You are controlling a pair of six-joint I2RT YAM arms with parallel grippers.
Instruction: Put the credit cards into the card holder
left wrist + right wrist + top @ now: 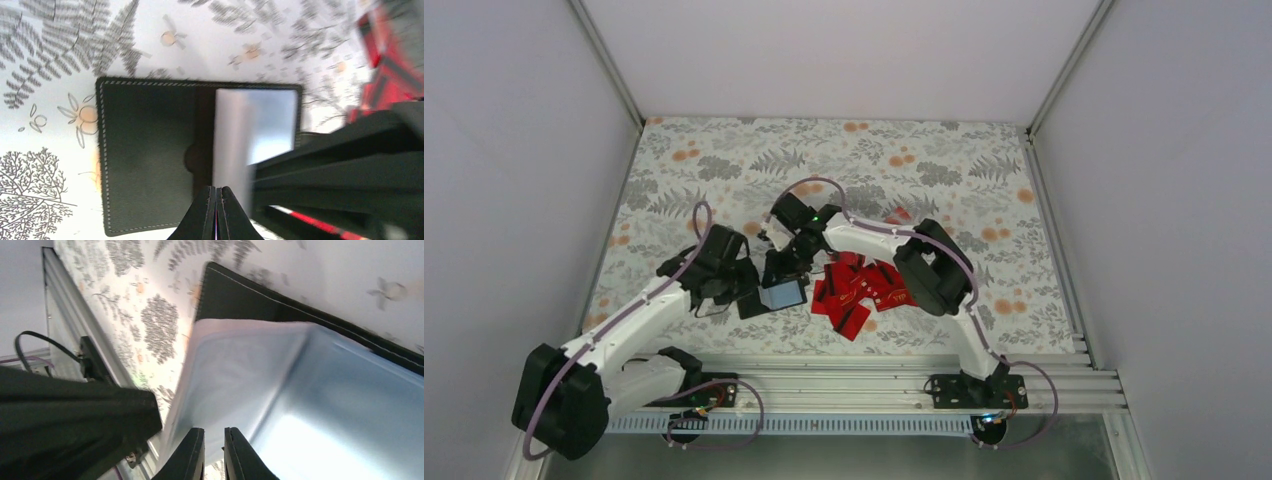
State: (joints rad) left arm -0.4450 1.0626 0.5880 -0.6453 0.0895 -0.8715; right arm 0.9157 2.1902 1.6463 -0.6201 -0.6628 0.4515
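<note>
Rail point(874, 385) w/ both arm bases runs along near table edge. Just beyond, card holder point(145, 155) lies open and flat on fern-print cloth point(874, 160), black leather one side, grey-blue pocket point(260, 370) the other. Left gripper point(216, 192) clenched tight, tips pressed together at holder's centre fold. Right gripper point(214, 432) bends back over holder, jaws part open, beside pocket's lifted pale flap. Credit cards point(861, 290), red, in loose heap just right of holder in top view. Farther back, more printed cloth, then white walls
</note>
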